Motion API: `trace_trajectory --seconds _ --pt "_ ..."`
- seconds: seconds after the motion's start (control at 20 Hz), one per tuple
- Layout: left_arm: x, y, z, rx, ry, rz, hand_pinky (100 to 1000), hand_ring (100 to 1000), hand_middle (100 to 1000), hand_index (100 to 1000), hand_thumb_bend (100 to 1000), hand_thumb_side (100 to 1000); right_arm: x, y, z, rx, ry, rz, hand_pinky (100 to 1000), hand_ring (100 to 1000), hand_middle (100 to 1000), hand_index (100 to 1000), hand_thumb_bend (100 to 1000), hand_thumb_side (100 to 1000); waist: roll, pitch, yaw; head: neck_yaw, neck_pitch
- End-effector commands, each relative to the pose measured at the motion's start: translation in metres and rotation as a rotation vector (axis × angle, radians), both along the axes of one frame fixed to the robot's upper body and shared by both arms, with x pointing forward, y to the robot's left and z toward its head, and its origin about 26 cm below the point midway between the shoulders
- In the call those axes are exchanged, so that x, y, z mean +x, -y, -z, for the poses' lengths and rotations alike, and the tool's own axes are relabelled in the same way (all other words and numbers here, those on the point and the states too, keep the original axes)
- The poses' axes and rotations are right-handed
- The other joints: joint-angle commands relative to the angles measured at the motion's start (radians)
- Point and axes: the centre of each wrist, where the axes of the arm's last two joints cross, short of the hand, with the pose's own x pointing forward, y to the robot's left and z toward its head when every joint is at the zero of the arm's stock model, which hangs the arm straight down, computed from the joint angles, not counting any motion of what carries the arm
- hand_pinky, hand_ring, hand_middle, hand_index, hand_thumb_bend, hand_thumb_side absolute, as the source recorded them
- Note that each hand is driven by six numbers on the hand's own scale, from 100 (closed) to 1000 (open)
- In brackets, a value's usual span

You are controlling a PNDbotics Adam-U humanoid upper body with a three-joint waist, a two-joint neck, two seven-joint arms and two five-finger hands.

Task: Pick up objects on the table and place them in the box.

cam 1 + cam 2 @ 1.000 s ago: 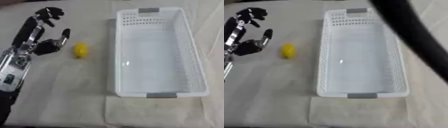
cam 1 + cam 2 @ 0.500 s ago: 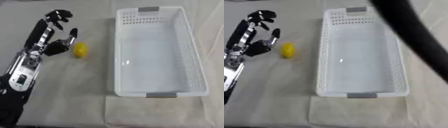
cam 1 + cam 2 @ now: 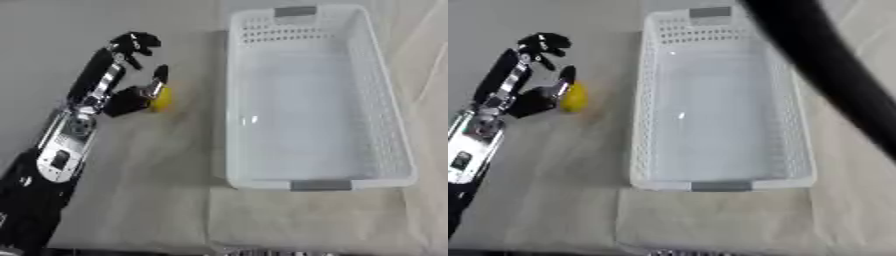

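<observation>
Left hand [image 3: 118,82] reaches in from the lower-left corner on a black & silver arm [image 3: 61,150], stretched diagonally up over the table [image 3: 131,200]. Fingers curl over at the top, thumb sticks out toward the right, w/ its tip just above the small yellow object [image 3: 161,99]. Can't tell if the fingers actually close on it; they look curled above & apart from it, so nothing's held. Yellow object sits on the table surface, just beside the thumb, near the left long wall of the white box [image 3: 376,100] but not touching it. Box is a long white plastic basket w/ perforated walls & grey handles at both short ends, nothing inside. Dark curved band [image 3: 824,65] crosses the upper right of the right eye view, blurred. Right hand not seen
</observation>
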Motion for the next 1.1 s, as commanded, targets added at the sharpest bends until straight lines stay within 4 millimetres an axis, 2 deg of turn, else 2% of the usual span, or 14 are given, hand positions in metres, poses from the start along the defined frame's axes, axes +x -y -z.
trace_trajectory --seconds 0.05,0.8,0.85,0.9,1.1 --pt "0.002 -0.003 -0.004 0.04 0.0 0.013 536 727 792 828 100 768 -0.007 0.003 -0.002 -0.009 -0.021 -0.002 511 619 675 719 100 939 -0.001 -0.007 -0.001 0.009 0.0" --pt "0.004 -0.004 0.013 0.096 -0.07 0.038 539 727 791 827 100 790 0.002 0.008 0.0 -0.019 -0.003 -0.022 512 620 676 719 100 939 0.014 0.007 -0.02 0.011 0.002" --pt "0.004 -0.005 0.013 0.106 -0.072 0.04 538 727 794 827 100 837 0.003 0.009 0.0 -0.02 0.0 -0.024 512 620 676 719 100 930 0.015 0.008 -0.023 0.011 0.002" --pt "0.004 -0.006 0.013 0.116 -0.074 0.041 542 728 792 829 100 788 0.004 0.009 0.0 -0.021 0.002 -0.027 511 619 676 719 100 939 0.016 0.009 -0.025 0.012 0.001" --pt "0.005 -0.013 0.013 0.163 -0.083 0.041 548 730 793 829 100 786 0.008 0.01 0.001 -0.023 0.01 -0.035 511 619 676 719 100 939 0.017 0.013 -0.03 0.013 -0.001"
